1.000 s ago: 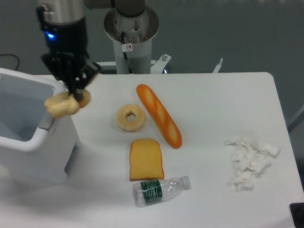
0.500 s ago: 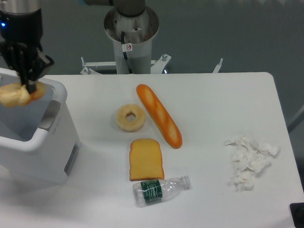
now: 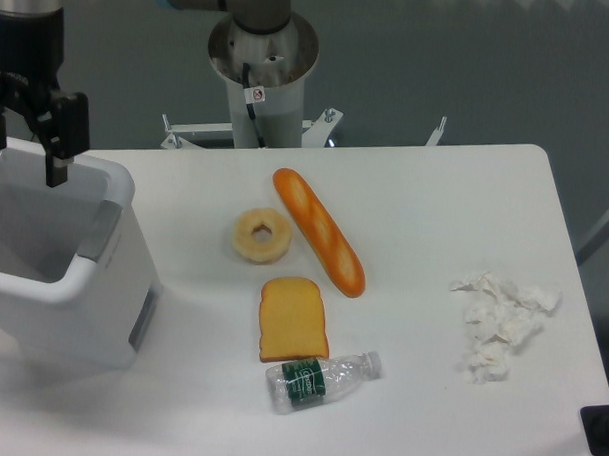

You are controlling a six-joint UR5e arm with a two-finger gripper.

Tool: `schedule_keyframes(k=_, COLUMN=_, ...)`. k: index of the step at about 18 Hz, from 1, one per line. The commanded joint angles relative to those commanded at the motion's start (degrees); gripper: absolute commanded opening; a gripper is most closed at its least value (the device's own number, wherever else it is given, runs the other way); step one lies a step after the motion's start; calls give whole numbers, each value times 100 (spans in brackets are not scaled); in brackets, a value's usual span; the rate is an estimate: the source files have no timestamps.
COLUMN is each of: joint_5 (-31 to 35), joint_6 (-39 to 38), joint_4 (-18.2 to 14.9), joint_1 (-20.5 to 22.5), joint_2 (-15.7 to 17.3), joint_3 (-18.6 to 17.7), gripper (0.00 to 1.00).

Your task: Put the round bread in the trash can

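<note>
My gripper (image 3: pixel 25 146) hangs over the far end of the trash can (image 3: pixel 119 189), the large white bin at the table's left edge. Its jaws stand wide apart and nothing shows between them. One dark finger (image 3: pixel 59 144) hangs just above the bin's back rim. The round bread is not visible anywhere in this view. What I can see of the bin's inside shows only pale walls.
On the table lie a ring-shaped bread (image 3: pixel 262 235), a long orange baguette (image 3: pixel 318 232), a toast slice (image 3: pixel 293 319), a plastic bottle (image 3: pixel 322 380) and crumpled tissue (image 3: pixel 499 325) at the right. The robot's base (image 3: pixel 262 56) stands behind the table.
The gripper carried the round bread left from the bin's right rim to above the bin. Its jaws have since opened and the bread is gone from them.
</note>
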Motion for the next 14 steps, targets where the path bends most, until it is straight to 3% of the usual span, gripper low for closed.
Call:
schedule_keyframes(k=2, joint_5=547, joint_6=594, joint_4=-26, joint_1=465, joint_2=-44, joint_3=-97, gripper=100)
schedule_keyframes(k=6, joint_5=602, joint_6=1818, joint_4=-237, joint_1=1397, joint_2=-298, joint_3=-141, gripper=100)
schedule_keyframes(k=8, joint_5=549, joint_6=2013, joint_4=-211, joint_1=1775, joint_2=-474, joint_3=-132, gripper=100)
schedule_keyframes(k=14, joint_5=523, joint_6=2926, joint_4=-211, joint_1=2366, joint_2=-852, joint_3=-132, gripper=100)
